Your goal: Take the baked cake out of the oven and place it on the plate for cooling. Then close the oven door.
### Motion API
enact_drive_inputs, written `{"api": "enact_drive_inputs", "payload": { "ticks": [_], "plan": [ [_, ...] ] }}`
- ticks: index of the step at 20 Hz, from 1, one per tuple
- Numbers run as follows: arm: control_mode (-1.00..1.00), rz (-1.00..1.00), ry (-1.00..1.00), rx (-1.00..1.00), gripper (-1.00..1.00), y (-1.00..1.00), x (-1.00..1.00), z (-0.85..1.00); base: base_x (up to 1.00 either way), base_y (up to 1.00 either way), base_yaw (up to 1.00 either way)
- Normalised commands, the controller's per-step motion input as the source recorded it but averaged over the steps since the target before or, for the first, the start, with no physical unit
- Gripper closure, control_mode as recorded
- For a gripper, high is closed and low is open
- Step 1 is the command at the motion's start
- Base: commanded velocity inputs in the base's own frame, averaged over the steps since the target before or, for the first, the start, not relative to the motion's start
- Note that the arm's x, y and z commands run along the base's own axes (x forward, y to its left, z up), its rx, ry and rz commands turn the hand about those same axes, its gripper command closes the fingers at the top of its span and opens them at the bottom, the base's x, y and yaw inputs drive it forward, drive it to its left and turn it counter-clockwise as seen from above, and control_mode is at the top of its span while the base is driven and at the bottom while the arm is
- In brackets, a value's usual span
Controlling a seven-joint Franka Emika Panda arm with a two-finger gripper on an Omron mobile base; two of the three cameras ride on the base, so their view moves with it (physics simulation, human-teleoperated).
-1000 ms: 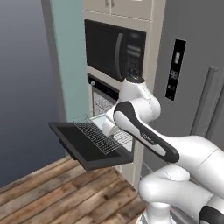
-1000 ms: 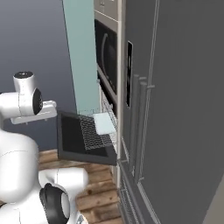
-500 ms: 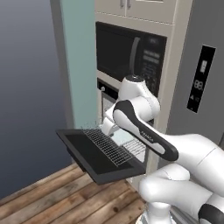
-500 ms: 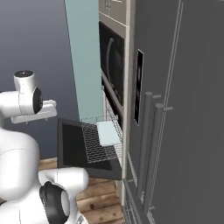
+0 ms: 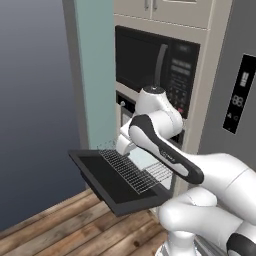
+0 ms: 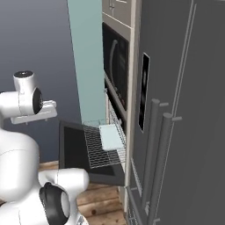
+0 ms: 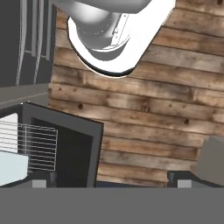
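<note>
Wood floor [image 7: 144, 109] under one dropped oven door [image 5: 107, 182], one rack [image 5: 132, 170].

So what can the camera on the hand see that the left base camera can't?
The hand view looks down and shows the robot's round white base on the floor, plus the tall grey fridge doors from above. The left base view instead shows the microwave with its keypad, the teal wall panel and the fridge's black display panel. Both show the open oven door, the wire rack pulled out over it, a pale blue thing on the rack, and the wooden floor.
</note>
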Motion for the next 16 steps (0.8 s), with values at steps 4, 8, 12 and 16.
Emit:
{"api": "enact_drive_inputs", "payload": {
  "ticks": [4,8,12,16],
  "plan": [
    [-1.00,0.00,0.05,-0.09,-1.00,-0.08,0.56,-0.57,0.10,-0.02,0.00],
    [-1.00,-0.03,0.14,-0.25,-1.00,-0.19,1.00,-1.00,0.00,0.00,0.00],
    [-1.00,-0.01,0.20,-0.30,-1.00,-0.32,1.00,-1.00,0.00,0.00,0.00],
    [-1.00,0.02,0.16,-0.17,-1.00,-0.53,1.00,-0.95,0.00,0.00,0.00]
  ]
}}
